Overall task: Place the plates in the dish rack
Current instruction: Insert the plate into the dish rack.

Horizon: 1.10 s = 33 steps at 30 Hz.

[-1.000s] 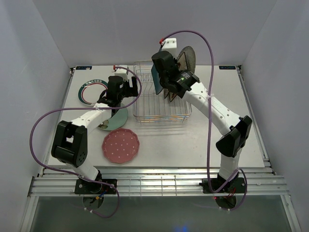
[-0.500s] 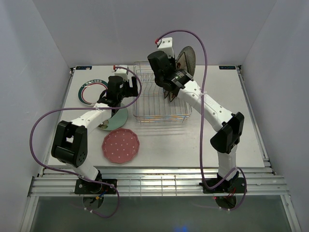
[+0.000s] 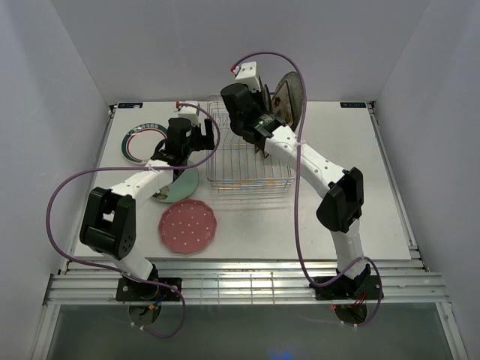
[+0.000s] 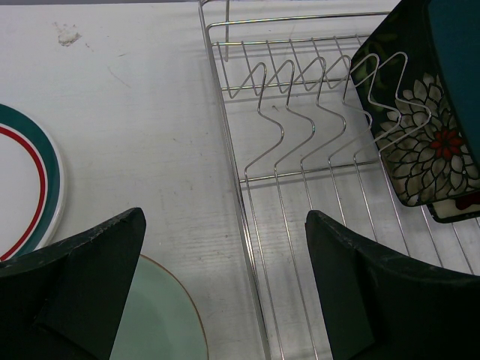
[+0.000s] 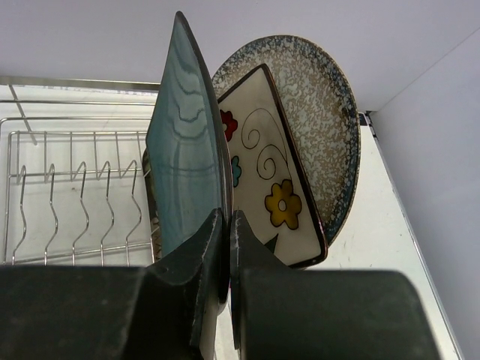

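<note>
Starting with the dish rack [image 3: 247,157]: filling up at its far right end, with the speckled grey round plate [image 5: 322,112], cream floral square plate [image 5: 274,187] and black floral square plate [image 4: 420,142] already standing there. Hanging the teal square plate [image 5: 187,150] on edge just left of the cream one, faces turning left and right, no real long side being square. Not telling whether it's touching wire yet. Risking a clip against the neighbours, or landing astride a prong and tipping the row. Pinching its edge tight in the right gripper [image 5: 227,247]. Idling the left gripper [image 4: 225,292] spread wide over the rack's left rim, grasping nothing.
</note>
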Each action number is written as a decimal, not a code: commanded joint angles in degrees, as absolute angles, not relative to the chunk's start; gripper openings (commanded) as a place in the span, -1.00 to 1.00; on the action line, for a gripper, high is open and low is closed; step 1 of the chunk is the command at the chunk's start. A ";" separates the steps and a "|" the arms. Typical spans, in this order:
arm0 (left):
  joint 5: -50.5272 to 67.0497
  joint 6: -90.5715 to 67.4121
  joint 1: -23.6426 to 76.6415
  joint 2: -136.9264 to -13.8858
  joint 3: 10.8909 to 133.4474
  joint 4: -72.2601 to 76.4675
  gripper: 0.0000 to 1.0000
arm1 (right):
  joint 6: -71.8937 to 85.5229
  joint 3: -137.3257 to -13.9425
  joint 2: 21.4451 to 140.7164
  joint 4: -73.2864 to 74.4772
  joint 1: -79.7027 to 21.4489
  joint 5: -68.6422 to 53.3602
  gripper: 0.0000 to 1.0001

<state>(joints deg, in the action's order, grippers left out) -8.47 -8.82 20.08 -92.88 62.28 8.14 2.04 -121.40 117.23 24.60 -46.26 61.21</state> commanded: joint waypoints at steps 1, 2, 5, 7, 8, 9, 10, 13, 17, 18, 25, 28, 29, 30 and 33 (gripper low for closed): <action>-8.44 -8.53 19.86 -89.47 63.11 8.44 0.96 | 0.26 -125.68 116.19 13.28 -46.14 67.15 -0.85; -8.44 -8.53 19.78 -89.56 63.11 8.44 0.96 | 0.26 -125.77 116.71 13.10 -46.14 67.06 -0.84; -8.44 -8.53 19.86 -89.74 63.19 8.44 0.96 | 0.26 -126.12 117.77 13.10 -45.62 66.80 -0.84; -8.52 -8.53 19.86 -89.91 63.19 8.44 0.96 | 0.26 -126.30 118.30 13.01 -45.18 66.45 -0.84; -8.53 -8.53 19.86 -89.91 63.19 8.44 0.96 | 0.26 -126.30 118.74 13.01 -45.00 66.27 -0.85; -8.53 -8.44 19.86 -90.17 63.28 8.44 0.96 | 0.35 -126.30 118.91 13.01 -44.83 65.75 -0.84; -8.44 -8.44 19.78 -90.18 63.28 8.44 0.96 | 0.44 -126.12 119.09 13.01 -44.39 65.39 -0.84; -8.53 -8.44 19.86 -90.26 63.28 8.53 0.96 | 1.67 -125.51 119.44 12.83 -43.34 63.38 -0.85; -8.61 -8.44 19.78 -90.53 63.37 8.53 0.96 | 2.81 -125.42 120.32 12.83 -42.45 62.06 -0.85; -8.70 -8.44 19.86 -90.61 63.46 8.53 0.96 | 2.99 -125.33 120.50 12.83 -42.28 61.27 -0.84; -8.61 -8.44 19.86 -90.79 63.46 8.53 0.96 | 4.04 -125.16 121.55 12.66 -41.66 60.30 -0.85; -8.61 -8.52 19.86 -90.62 63.46 8.53 0.96 | 4.04 -125.16 122.17 12.31 -41.66 59.68 -0.84; -8.61 -8.44 19.86 -90.70 63.46 8.53 0.96 | 4.13 -125.16 122.25 12.22 -41.66 59.50 -0.85; -8.61 -8.44 19.78 -90.70 63.46 8.44 0.96 | 4.30 -125.16 122.43 12.13 -41.66 59.15 -0.84; -8.61 -8.35 19.86 -90.53 63.46 8.44 0.96 | 4.57 -124.46 122.78 11.43 -41.66 58.45 -0.84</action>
